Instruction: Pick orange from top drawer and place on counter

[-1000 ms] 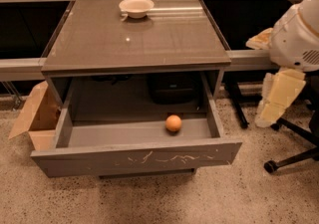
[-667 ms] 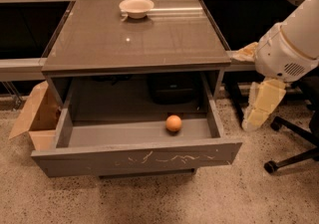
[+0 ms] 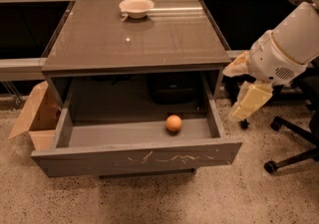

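Note:
The orange lies inside the open top drawer, right of its middle and close to the scratched front panel. The counter is the glossy dark top of the grey cabinet above it. My gripper hangs to the right of the cabinet, beside the drawer's right wall and above the floor, at about the height of the drawer opening. Its two pale fingers stand apart with nothing between them. It is well right of the orange and a little higher.
A white bowl sits at the back of the counter. A brown cardboard box stands on the floor left of the drawer. A black office chair base is at the right, behind the arm. Black desks flank the cabinet.
My arm and gripper have moved left, towards the cabinet's right side. The orange, drawer and bowl have not moved.

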